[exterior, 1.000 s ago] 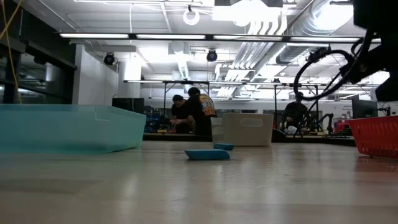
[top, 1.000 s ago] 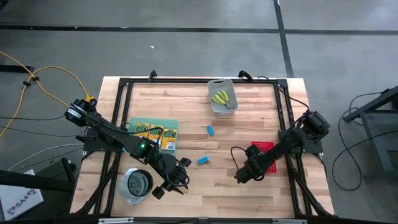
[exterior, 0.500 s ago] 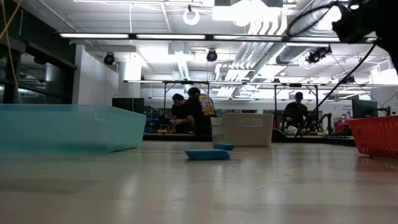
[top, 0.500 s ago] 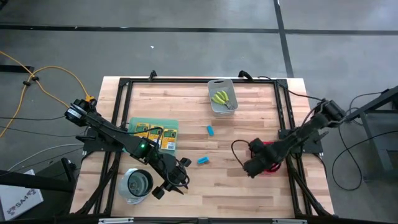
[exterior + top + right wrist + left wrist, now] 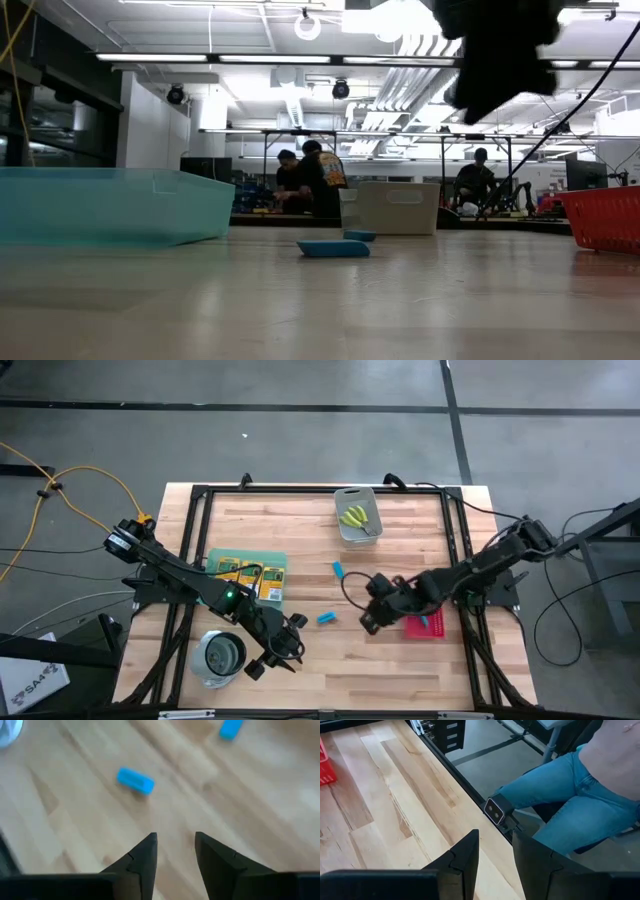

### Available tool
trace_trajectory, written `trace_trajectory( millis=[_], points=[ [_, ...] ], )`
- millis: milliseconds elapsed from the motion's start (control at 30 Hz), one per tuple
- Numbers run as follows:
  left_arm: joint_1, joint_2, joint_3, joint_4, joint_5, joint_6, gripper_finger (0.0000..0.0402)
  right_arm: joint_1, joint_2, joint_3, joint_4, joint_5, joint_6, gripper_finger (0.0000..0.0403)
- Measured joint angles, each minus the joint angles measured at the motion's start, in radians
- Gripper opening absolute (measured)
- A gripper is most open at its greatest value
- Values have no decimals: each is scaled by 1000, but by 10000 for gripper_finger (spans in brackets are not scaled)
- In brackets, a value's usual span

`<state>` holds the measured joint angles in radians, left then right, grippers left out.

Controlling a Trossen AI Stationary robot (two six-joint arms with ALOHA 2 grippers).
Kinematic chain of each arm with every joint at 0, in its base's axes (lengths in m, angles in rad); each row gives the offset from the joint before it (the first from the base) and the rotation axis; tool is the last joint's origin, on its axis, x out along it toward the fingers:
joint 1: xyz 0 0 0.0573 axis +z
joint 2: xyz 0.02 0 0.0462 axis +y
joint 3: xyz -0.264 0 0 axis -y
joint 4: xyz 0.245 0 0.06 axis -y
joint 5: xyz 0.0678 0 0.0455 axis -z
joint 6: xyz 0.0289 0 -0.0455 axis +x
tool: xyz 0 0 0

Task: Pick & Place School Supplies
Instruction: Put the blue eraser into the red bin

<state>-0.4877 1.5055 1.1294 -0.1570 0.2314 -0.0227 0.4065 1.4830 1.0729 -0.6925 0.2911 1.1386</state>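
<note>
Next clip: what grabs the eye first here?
The right gripper hangs open and empty over mid-table, near two small light-blue blocks lying loose on the wood. The left gripper waits open at the front edge beside the round metal cup.

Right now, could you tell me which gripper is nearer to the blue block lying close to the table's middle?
The right gripper is nearer, just beside the blue block. The left gripper sits farther off, toward the table's front edge.

grey concrete floor [image 5: 300, 420]; ceiling strip lights [image 5: 250, 57] overhead
</note>
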Motion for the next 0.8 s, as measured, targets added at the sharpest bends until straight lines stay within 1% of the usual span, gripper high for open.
trace_trajectory(
  millis=[167, 333, 400, 467, 533, 600, 667, 767, 800],
  points=[
    [0, 0, 0, 0, 0, 0, 115, -92, 48, 0, 31, 21, -132, 124],
    [0, 0, 0, 0, -1, -1, 115, -178, 91, -3, 57, 27, -181, 124],
    [0, 0, 0, 0, -19, -10, 115, -203, 99, -3, 76, 29, -199, 124],
    [0, 0, 0, 0, -61, -26, 115, -227, 114, -3, 123, 41, -216, 124],
    [0, 0, 0, 0, -85, -35, 115, -243, 132, -1, 176, 64, -233, 124],
    [0, 0, 0, -2, -88, -35, 115, -246, 141, -5, 189, 88, -254, 124],
    [-5, 0, 0, -9, -90, -36, 115, -253, 168, 1, 264, 109, -269, 124],
    [-21, 0, 1, -12, -89, -37, 115, -250, 209, -6, 274, 169, -276, 124],
    [-27, 0, 1, -17, -89, -37, 115, -251, 225, -4, 317, 178, -275, 124]
  ],
)
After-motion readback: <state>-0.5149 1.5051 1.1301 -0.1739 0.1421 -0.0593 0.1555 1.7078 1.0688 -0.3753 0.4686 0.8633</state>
